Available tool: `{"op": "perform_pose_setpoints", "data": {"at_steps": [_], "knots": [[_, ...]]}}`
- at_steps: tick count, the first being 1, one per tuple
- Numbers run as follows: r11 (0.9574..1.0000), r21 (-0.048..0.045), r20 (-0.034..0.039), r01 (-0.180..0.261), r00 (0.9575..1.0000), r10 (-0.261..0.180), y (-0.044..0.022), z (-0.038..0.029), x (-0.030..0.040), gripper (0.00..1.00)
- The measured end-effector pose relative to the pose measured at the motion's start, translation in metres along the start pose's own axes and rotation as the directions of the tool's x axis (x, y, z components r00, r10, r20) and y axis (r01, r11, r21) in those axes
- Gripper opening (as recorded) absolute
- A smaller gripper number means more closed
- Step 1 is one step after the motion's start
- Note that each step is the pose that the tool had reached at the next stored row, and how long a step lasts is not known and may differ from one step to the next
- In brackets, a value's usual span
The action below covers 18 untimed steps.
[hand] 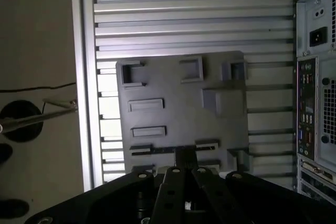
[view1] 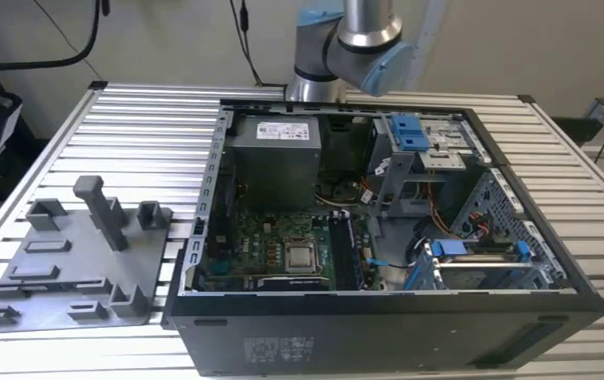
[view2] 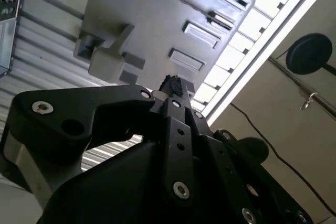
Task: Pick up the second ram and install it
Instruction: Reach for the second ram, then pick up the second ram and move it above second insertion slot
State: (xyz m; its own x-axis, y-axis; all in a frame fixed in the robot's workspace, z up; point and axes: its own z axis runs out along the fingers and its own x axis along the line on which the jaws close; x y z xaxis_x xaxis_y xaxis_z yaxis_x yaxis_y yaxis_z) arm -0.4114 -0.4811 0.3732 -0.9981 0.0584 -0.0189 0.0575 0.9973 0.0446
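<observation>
A grey plastic tray (view1: 70, 253) with upright posts lies on the slatted table at the exterior view's left. A thin dark strip, which looks like the second ram (view1: 57, 283), rests on edge in a long slot near the tray's front. In the first wrist view the same strip (hand: 152, 151) lies just beside the tips of my gripper (hand: 184, 157). The black fingers come together to a point with nothing seen between them. My gripper (view2: 170, 85) hangs well above the tray (view2: 157, 19) in the second wrist view. The arm's base (view1: 344, 47) stands behind the computer case.
An open computer case (view1: 386, 237) lies at the exterior view's right, showing the motherboard (view1: 280, 245), a grey power-supply box (view1: 273, 162) and blue drive brackets (view1: 412, 131). The case's rear panel (hand: 315, 103) borders the tray in the first wrist view. A cable (view2: 283, 145) hangs beyond the table edge.
</observation>
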Motion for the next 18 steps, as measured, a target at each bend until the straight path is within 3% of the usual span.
{"op": "perform_pose_setpoints", "data": {"at_steps": [5, 18], "knots": [[1.0000, 0.0000, 0.0000, 0.000, 1.0000, 0.000, -0.0091, 0.0000, -0.0005, 0.11], [1.0000, 0.0000, 0.0001, 0.000, 1.0000, 0.000, -0.0135, -0.0002, -0.0008, 0.11]]}}
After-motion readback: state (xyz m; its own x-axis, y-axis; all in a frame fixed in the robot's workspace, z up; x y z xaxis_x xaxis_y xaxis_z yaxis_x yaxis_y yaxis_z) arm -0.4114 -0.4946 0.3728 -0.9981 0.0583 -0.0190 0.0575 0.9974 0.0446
